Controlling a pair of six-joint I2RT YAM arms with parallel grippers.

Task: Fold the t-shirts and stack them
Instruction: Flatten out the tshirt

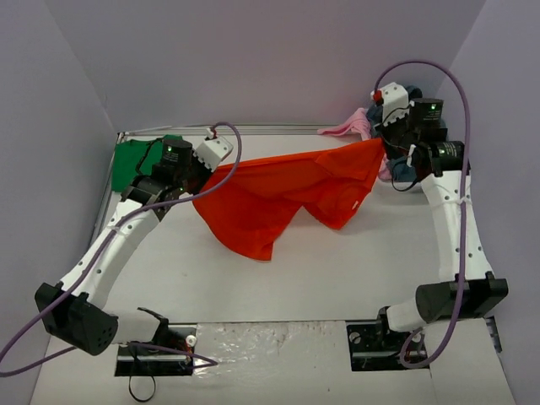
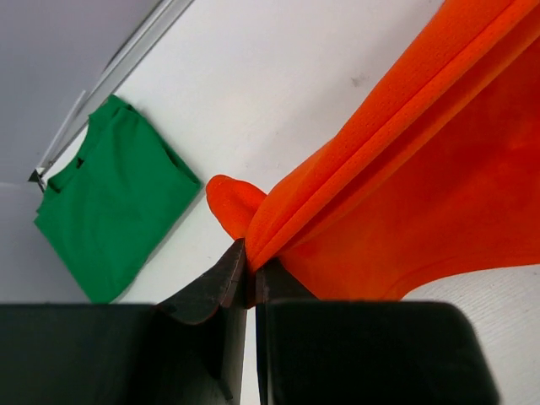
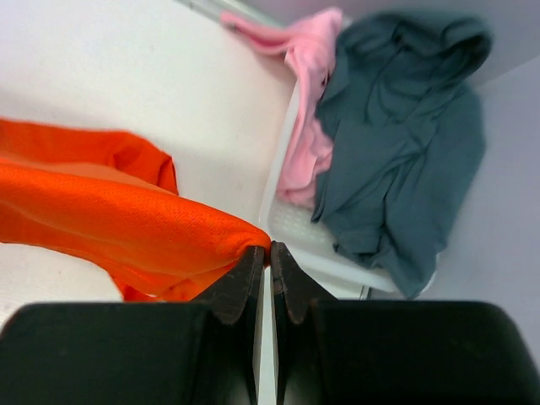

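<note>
The orange t-shirt (image 1: 278,198) hangs stretched between both arms above the table, sagging in the middle. My left gripper (image 2: 251,266) is shut on its left end, cloth pinched between the fingertips (image 2: 226,278). At the other end, my right gripper (image 3: 270,253) is shut on the shirt's right corner (image 3: 152,232). The green t-shirt (image 1: 135,160) lies folded flat at the table's back left corner, also seen in the left wrist view (image 2: 114,202), apart from both grippers.
A white basket (image 3: 337,253) at the back right holds a pink garment (image 3: 308,101) and a grey-blue hooded garment (image 3: 405,126). A metal rail (image 1: 253,128) runs along the table's far edge, with purple walls around.
</note>
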